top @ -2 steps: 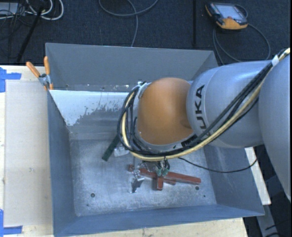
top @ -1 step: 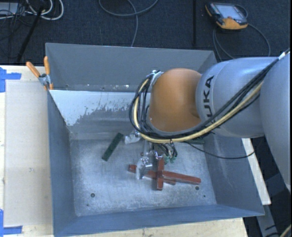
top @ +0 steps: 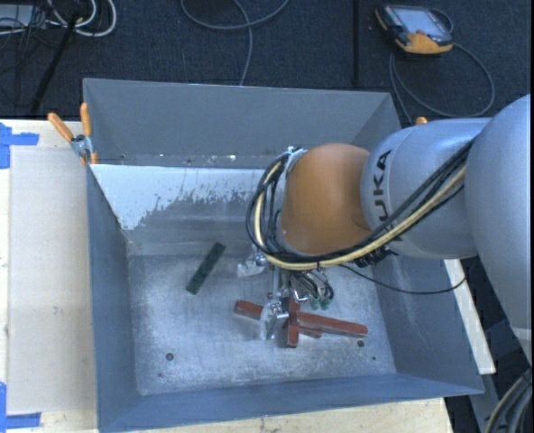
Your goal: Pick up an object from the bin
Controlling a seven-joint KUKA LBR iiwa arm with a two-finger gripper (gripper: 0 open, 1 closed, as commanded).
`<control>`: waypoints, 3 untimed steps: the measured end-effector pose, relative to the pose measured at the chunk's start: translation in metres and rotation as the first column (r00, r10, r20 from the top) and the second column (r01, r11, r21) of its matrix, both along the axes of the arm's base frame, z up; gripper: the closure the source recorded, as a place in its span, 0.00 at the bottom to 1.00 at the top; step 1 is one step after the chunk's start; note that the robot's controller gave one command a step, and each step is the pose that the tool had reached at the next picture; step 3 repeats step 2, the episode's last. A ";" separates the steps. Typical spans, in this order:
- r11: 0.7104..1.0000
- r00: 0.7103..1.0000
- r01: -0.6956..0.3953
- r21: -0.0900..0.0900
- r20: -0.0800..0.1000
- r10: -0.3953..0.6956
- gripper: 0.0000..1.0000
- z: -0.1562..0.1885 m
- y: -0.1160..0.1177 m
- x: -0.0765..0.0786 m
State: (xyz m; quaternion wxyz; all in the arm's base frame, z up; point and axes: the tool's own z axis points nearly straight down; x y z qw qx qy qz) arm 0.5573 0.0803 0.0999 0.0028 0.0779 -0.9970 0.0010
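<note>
Two flat reddish-brown sticks are seen crossed on the floor of the bin, to the right of a dark green bar and slightly nearer the front wall; the longer one is laid almost level and the shorter one across it. The gripper is set down at that crossing, right of the green bar, beneath the orange-covered wrist looped with cables, the arm being reached in from the right. Whether the jaws are apart or together cannot be told.

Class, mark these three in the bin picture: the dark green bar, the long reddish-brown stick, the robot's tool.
dark green bar (top: 206,268): camera view, middle of the bar.
long reddish-brown stick (top: 339,326): camera view, its bare right half.
tool (top: 279,321): camera view, its lower end, at the stick's left half.
</note>
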 end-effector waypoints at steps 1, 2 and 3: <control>0.999 0.999 0.038 0.008 0.017 -0.039 1.00 -0.022 -0.024 0.025; 0.999 0.999 0.039 0.008 0.017 -0.039 1.00 -0.022 -0.024 0.025; 0.999 0.999 0.039 0.008 0.017 -0.039 1.00 -0.022 -0.024 0.025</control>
